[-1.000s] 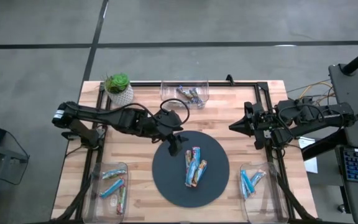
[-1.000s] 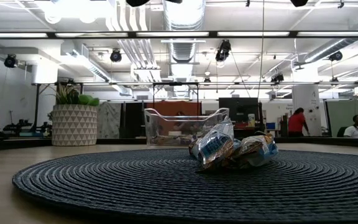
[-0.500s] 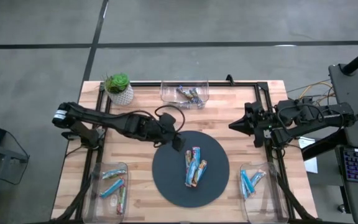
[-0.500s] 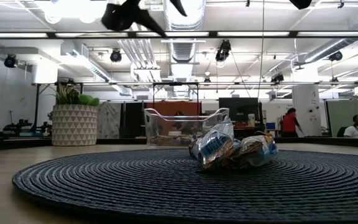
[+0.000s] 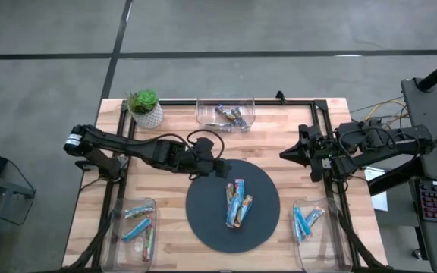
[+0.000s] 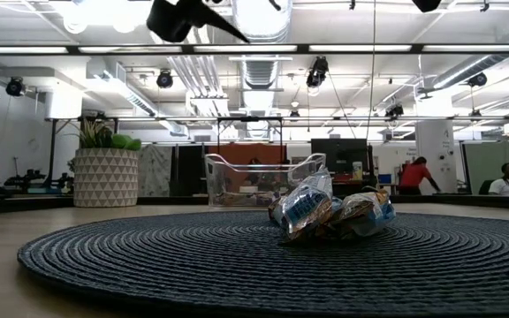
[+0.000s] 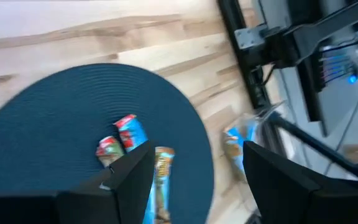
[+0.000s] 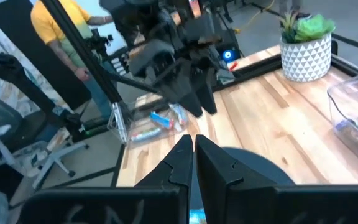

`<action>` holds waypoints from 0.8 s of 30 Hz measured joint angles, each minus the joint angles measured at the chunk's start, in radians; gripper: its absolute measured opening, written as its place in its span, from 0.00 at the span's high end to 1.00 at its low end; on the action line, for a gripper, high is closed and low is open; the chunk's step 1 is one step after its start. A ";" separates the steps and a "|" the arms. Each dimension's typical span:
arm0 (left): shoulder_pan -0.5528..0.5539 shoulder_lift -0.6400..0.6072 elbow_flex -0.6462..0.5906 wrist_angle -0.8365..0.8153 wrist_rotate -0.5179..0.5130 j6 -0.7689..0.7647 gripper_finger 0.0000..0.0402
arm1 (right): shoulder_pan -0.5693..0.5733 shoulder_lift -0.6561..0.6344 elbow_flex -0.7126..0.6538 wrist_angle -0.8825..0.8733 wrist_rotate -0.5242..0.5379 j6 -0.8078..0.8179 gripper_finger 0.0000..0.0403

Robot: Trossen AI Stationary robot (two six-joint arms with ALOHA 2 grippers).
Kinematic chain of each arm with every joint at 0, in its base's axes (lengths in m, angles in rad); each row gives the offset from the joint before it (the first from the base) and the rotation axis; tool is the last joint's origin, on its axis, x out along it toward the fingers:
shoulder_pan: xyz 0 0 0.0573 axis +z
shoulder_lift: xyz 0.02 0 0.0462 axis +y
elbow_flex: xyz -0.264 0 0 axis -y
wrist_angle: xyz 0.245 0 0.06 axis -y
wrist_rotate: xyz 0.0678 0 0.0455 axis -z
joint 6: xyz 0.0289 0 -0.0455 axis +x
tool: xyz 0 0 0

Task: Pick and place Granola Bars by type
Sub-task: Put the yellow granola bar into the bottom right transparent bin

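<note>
The light wooden slatted table (image 5: 173, 193) carries a large dark round woven mat (image 5: 211, 220), the landmark here. The dark left arm (image 5: 135, 148) reaches in over the table, and its left gripper (image 5: 222, 168) hangs above the mat's far-left rim, fingers partly open and holding nothing. The dark right arm (image 5: 378, 140) waits well right of the mat, at the table's edge; its right gripper (image 5: 285, 154) points toward the mat with fingers pressed together, empty.

Three clear plastic bins ring the mat: a far bin (image 5: 224, 103) behind it, a left bin (image 5: 120, 220) near-left, and a right bin (image 5: 317, 235) near-right, each holding wrapped bars. A small green plant in a white patterned pot (image 5: 144, 106) stands far-left of the mat.

A cluster of shiny granola bars (image 5: 237, 203), blue and red-brown wrappers, lies touching one another near the mat's centre, just right of the middle.
</note>
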 joint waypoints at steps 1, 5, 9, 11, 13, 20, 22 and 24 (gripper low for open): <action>0.000 0.010 0.011 0.001 -0.006 -0.003 0.44 | 0.000 0.000 0.000 -0.010 -0.005 -0.001 0.97; 0.000 0.067 0.081 -0.010 -0.031 -0.003 0.45 | 0.000 0.000 0.000 -0.032 -0.015 -0.005 0.97; 0.001 0.150 0.162 -0.024 -0.023 0.012 0.45 | 0.000 0.001 0.000 -0.038 -0.017 -0.005 0.97; 0.001 0.195 0.204 -0.050 -0.004 0.012 0.45 | 0.000 0.002 0.000 -0.040 -0.019 -0.004 0.97; 0.000 0.239 0.251 -0.076 0.022 0.004 0.45 | 0.000 -0.003 0.000 -0.043 -0.023 -0.001 0.97; -0.003 0.381 0.394 -0.235 0.087 -0.032 0.45 | 0.000 -0.012 0.000 -0.073 -0.024 -0.001 0.97; -0.003 0.419 0.422 -0.274 0.104 -0.056 0.45 | 0.000 -0.012 0.000 -0.090 -0.023 -0.001 0.97; -0.003 0.446 0.441 -0.303 0.139 -0.077 0.45 | 0.000 -0.012 0.000 -0.106 -0.023 -0.001 0.97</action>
